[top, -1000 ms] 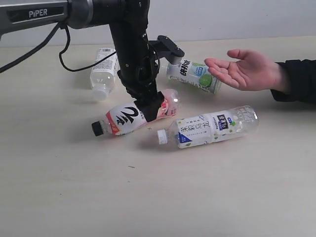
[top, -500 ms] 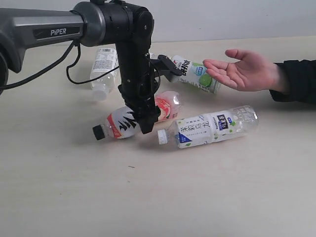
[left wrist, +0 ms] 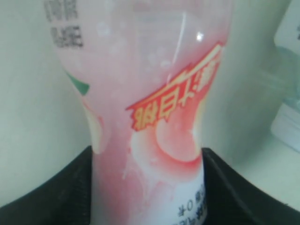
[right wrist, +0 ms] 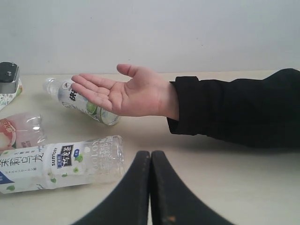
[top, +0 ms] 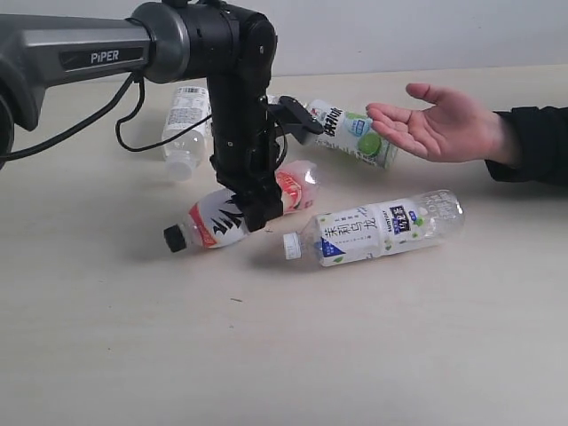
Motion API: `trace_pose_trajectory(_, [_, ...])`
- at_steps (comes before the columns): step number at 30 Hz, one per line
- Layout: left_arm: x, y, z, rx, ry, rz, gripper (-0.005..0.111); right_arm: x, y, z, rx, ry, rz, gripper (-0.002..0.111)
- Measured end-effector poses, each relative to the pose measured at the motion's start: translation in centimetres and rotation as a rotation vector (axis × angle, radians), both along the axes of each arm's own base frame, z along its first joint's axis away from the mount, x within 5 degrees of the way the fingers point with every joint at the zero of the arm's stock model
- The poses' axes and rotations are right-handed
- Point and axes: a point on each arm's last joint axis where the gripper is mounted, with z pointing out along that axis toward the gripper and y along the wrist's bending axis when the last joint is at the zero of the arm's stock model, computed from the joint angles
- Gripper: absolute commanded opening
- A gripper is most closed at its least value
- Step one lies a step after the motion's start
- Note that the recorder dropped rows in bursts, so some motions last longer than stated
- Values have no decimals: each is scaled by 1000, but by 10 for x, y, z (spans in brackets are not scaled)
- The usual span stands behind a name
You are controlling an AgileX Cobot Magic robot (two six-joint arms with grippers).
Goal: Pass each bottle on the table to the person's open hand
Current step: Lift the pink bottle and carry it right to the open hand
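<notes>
Left tool clamps the pink-label bottle across its middle.

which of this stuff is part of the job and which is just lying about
Job: pink-label bottle in left gripper, white-label bottle, green-lime bottle, blue-white bottle, open hand, table.
Lying about: only the right gripper, shut, holding nothing.

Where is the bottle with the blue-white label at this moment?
In the exterior view the blue-white bottle lies on its side, right of centre, beside the pink-label bottle and in front of the open hand.
</notes>
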Motion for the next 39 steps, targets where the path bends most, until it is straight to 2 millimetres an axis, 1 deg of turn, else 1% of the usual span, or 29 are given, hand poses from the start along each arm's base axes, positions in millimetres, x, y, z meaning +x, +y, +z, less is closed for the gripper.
trace_pose_trajectory(1, [1, 2, 2, 14, -16, 16, 0, 0, 0, 0, 0, 0, 0, 0])
trace_pose_trajectory(3, [3, 5, 11, 36, -59, 56, 0, 0, 0, 0, 0, 0, 0, 0])
trace_pose_trajectory(5, [3, 7, 26, 25, -93, 97, 0, 0, 0, 0, 0, 0, 0, 0])
trace_pose_trajectory(6, [2, 7, 39, 7, -116, 133, 0, 0, 0, 0, 0, 0, 0, 0])
trace_pose_trajectory(9, [0, 10, 65, -34, -157, 233, 0, 0, 0, 0, 0, 0, 0, 0])
trace_pose_trajectory(11, [-7, 10, 90, -84, -188, 380, 0, 0, 0, 0, 0, 0, 0, 0])
trace_pose_trajectory(13, [-14, 7, 105, -122, -202, 484, 0, 0, 0, 0, 0, 0, 0, 0])
trace_pose_trajectory(14, [-18, 3, 109, -130, -203, 505, 0, 0, 0, 0, 0, 0, 0, 0])
trace_pose_trajectory(15, [-28, -5, 115, -149, -205, 529, 0, 0, 0, 0, 0, 0, 0, 0])
trace_pose_trajectory(16, [-33, -10, 117, -158, -204, 544, 0, 0, 0, 0, 0, 0, 0, 0])
trace_pose_trajectory(17, [-42, -23, 119, -188, -206, 577, 0, 0, 0, 0, 0, 0, 0, 0])
trace_pose_trajectory(18, [-47, -30, 119, -216, -210, 597, 0, 0, 0, 0, 0, 0, 0, 0])
trace_pose_trajectory(19, [-54, -44, 121, -286, -215, 650, 0, 0, 0, 0, 0, 0, 0, 0])
trace_pose_trajectory(21, [-61, -60, 124, -384, -207, 709, 0, 0, 0, 0, 0, 0, 0, 0])
trace_pose_trajectory(27, [-73, -96, 136, -690, -90, 791, 0, 0, 0, 0, 0, 0, 0, 0])
trace_pose_trajectory(30, [-75, -112, 136, -832, -34, 824, 0, 0, 0, 0, 0, 0, 0, 0])
trace_pose_trajectory(33, [-67, -122, 131, -927, -8, 876, 0, 0, 0, 0, 0, 0, 0, 0])
trace_pose_trajectory(39, [-38, -128, 109, -968, 7, 977, 0, 0, 0, 0, 0, 0, 0, 0])
